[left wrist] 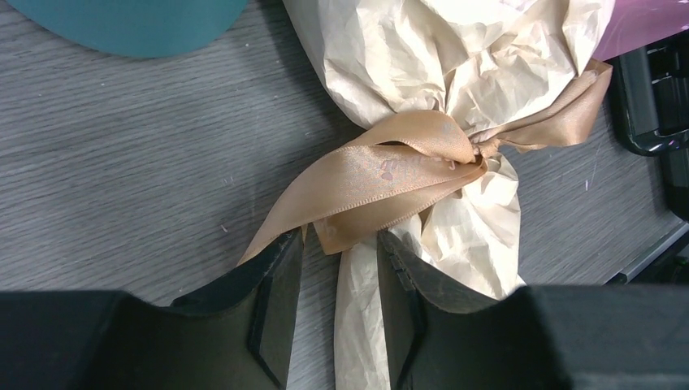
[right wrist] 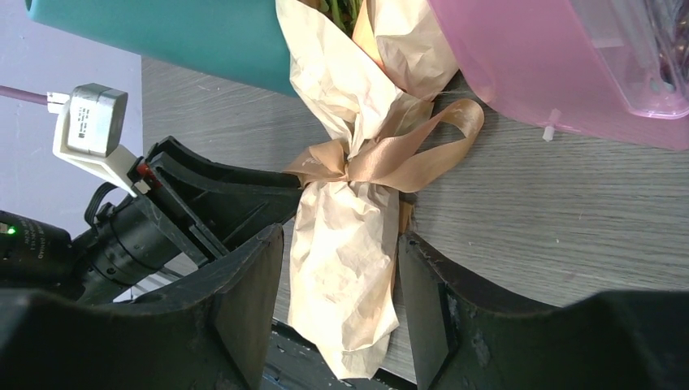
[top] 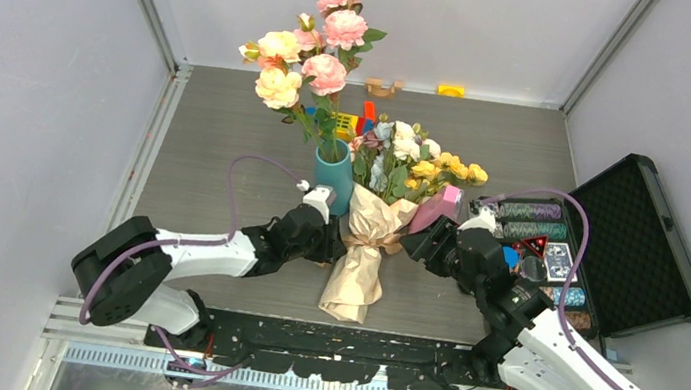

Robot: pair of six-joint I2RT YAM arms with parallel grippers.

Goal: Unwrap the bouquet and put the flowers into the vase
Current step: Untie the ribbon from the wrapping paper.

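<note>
1. The bouquet [top: 367, 233] lies on the table [top: 229, 129] between both grippers, just right of the vase [top: 334, 178], with its flowers [top: 417, 159] pointing away from the arm bases.
2. The left gripper [left wrist: 340, 236] has its jaws spread, straddling the loose ribbon end beside the paper stem.
3. The right gripper [right wrist: 341, 236] has its jaws spread wide above and to the right of the bouquet.
4. The ribbon's faint print and the label on the left arm's camera block [right wrist: 89, 122] are too small to read.
5. The tabletop is grey wood-grain, and the walls [top: 26, 62] are pale.
</note>
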